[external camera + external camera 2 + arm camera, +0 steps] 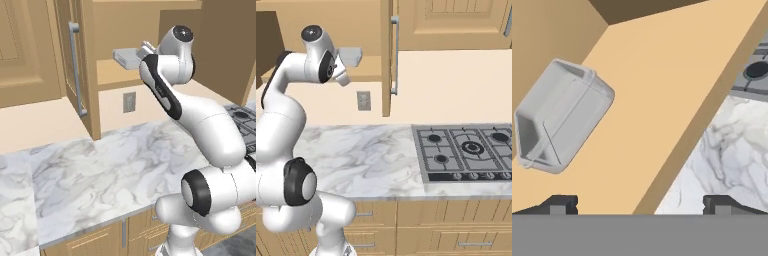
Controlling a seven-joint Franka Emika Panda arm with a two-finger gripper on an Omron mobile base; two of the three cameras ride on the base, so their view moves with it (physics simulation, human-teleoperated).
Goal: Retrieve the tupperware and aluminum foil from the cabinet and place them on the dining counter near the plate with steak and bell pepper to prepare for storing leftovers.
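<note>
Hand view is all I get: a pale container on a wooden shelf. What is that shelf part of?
Observer: The tupperware lies in an open wall cabinet above the marble counter.
Operator: Where is the door?
Observer: The door stands swung out to the left of the shelf in the left base view, with a long silver bar handle.
Operator: Anything under the cabinet?
Observer: A wall outlet sits just below the shelf.
</note>
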